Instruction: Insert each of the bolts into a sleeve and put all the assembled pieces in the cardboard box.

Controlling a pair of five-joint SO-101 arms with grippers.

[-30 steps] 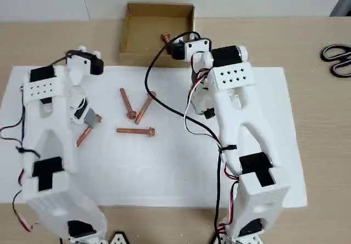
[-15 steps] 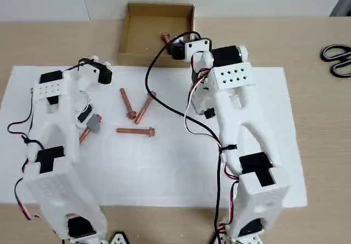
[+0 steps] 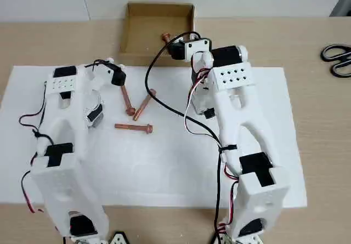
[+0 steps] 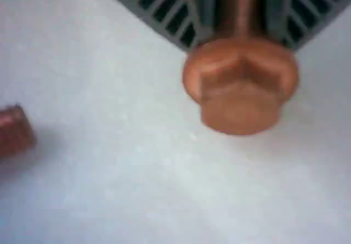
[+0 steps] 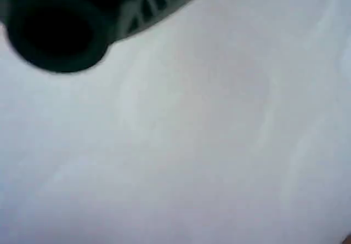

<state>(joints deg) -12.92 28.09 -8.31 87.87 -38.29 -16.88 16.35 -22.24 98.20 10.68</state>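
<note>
Copper-coloured hex-head metal bolts are placed here relative to the open brown cardboard box (image 3: 148, 27), which stands at the far side of the wooden surface (image 3: 307, 35).

Farthest from the box on its near side, the level bolt (image 3: 133, 126) lies crosswise on the flat white sheet (image 3: 164, 167), with its head pointing right. Slightly closer to the box and off to its left, the left end effector (image 4: 241, 22) is clamped on the held bolt (image 4: 241, 88). The shank runs between the grey ribbed pads (image 4: 159, 3), and the head juts out just over the sheet.

At about the same distance from the box, below its right corner, the right end effector (image 5: 71, 5) grips a short black round sleeve (image 5: 55, 35), whose open bore faces the wrist camera.

Nearer the box, two more bolts lie on the sheet with their nearer ends almost meeting. These are the left slanting bolt (image 3: 126, 100) and the right slanting bolt (image 3: 144, 105).

Inside the box, toward its near right corner, rests the boxed bolt (image 3: 165, 37).

Black-handled steel scissors (image 3: 337, 57) lie on the surface well to the right of the box.
</note>
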